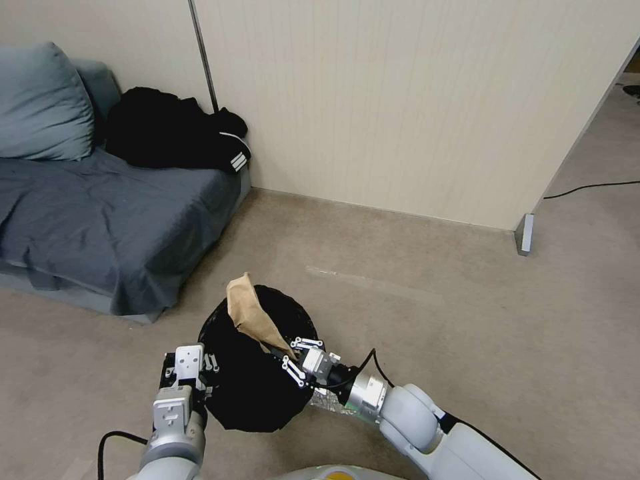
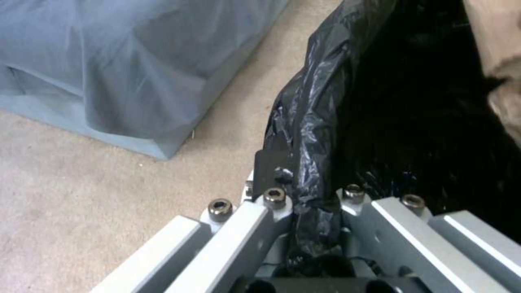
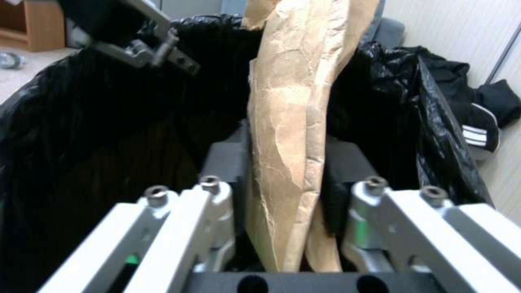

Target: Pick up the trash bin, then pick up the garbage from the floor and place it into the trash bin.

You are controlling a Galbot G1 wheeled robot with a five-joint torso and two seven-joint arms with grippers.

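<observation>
I'm releasing the tan paper bag (image 1: 250, 315) over the mouth of the trash bin (image 1: 257, 393), its lower end between the fingers of my right end effector (image 1: 293, 355), which is opening to let it go at the bin's near rim. My left end effector (image 1: 189, 373) is gripping the black liner at the rim on the bin's opposite side, with the bin held up off the floor (image 1: 427, 320). As I read it, the bag stands too tall; I should be tipping it inward as I let go, or it may catch the rim.
</observation>
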